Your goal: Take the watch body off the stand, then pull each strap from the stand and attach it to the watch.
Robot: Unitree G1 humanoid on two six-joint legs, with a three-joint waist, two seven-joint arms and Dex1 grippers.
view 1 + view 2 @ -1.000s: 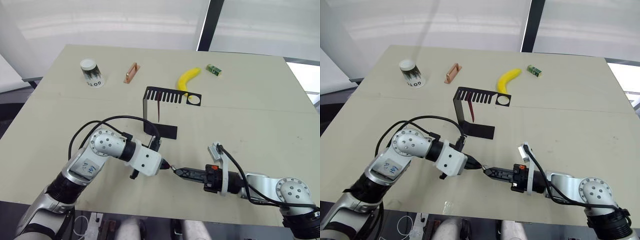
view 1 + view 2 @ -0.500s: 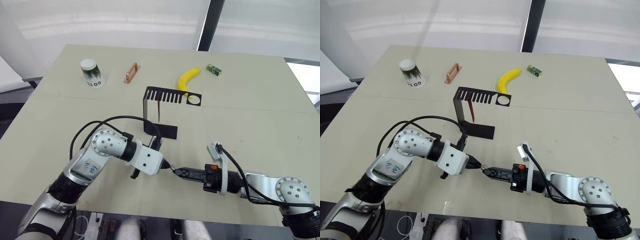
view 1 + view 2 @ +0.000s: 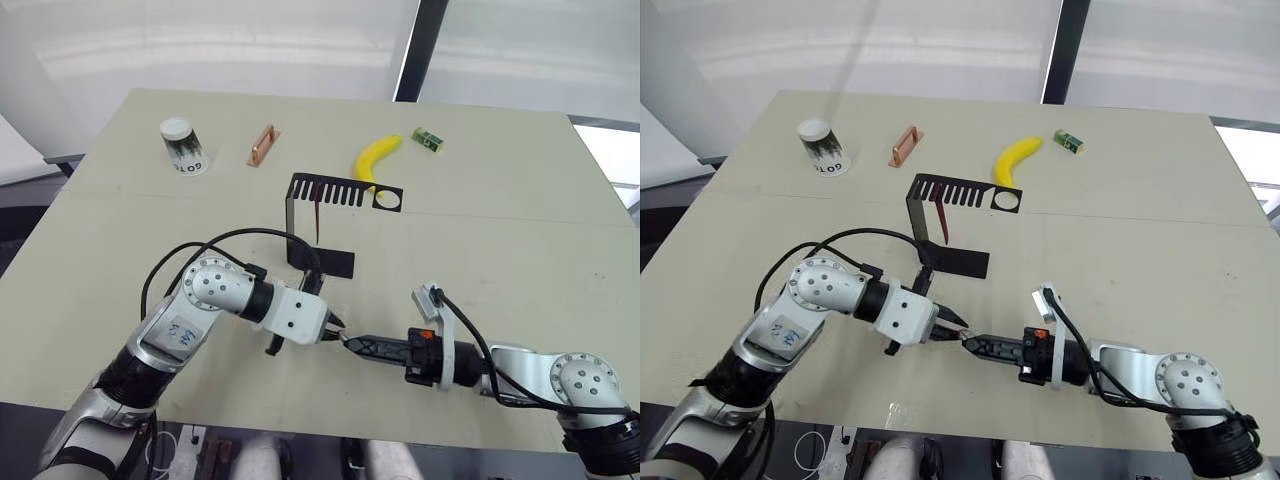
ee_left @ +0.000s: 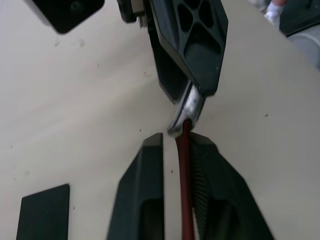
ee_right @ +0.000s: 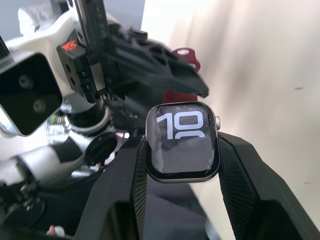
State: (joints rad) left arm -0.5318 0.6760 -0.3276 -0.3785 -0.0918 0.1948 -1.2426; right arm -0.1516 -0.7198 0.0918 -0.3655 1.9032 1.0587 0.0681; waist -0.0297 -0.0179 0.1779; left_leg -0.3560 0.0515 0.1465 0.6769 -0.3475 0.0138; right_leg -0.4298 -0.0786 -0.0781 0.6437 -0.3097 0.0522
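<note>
- Near the front of the table, the right gripper (image 5: 181, 150) clamps the watch body (image 5: 183, 141) by its two sides, screen facing sideways.
- The left gripper (image 4: 181, 150) is opening around a maroon strap (image 4: 184, 190), its long axis running straight out at the case edge, tip touching.
- A second strap (image 3: 316, 218) hangs from the stand (image 3: 330, 190), well behind both grippers.

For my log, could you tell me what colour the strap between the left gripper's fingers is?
Dark red strap, clearest in the left wrist view.
</note>
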